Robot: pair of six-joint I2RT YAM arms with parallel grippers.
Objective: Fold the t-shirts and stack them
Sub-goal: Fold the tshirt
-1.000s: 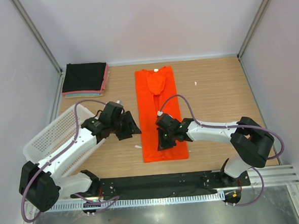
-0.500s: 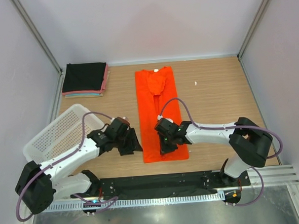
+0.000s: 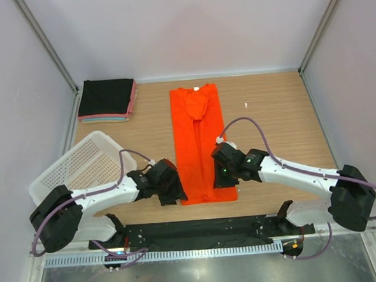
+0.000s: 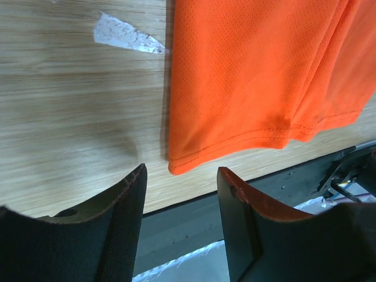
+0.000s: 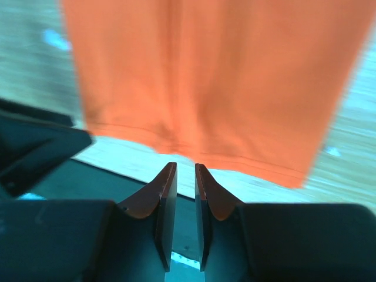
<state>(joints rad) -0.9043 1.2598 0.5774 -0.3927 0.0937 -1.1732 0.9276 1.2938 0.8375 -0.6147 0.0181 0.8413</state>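
Note:
The orange-red t-shirt (image 3: 197,134) lies flat on the wooden table as a long narrow strip, collar at the far end. My left gripper (image 3: 174,193) is open and sits low at the shirt's near left corner. In the left wrist view the hem corner (image 4: 176,166) lies just ahead of the gap of the left gripper (image 4: 182,176). My right gripper (image 3: 224,176) hovers at the shirt's right edge near the hem. In the right wrist view the right gripper (image 5: 185,170) is all but shut and empty, with the shirt (image 5: 205,76) ahead. Folded black, pink and teal t-shirts (image 3: 107,98) are stacked at the far left.
A white mesh basket (image 3: 81,170) stands at the left, beside my left arm. The black base rail (image 3: 200,230) runs along the near table edge just below the shirt's hem. A small white scrap (image 3: 246,104) lies on the wood at the right.
My left gripper has moved toward the near edge and right, down to the shirt's near left corner. My right gripper has shifted right, from over the shirt to its right edge.

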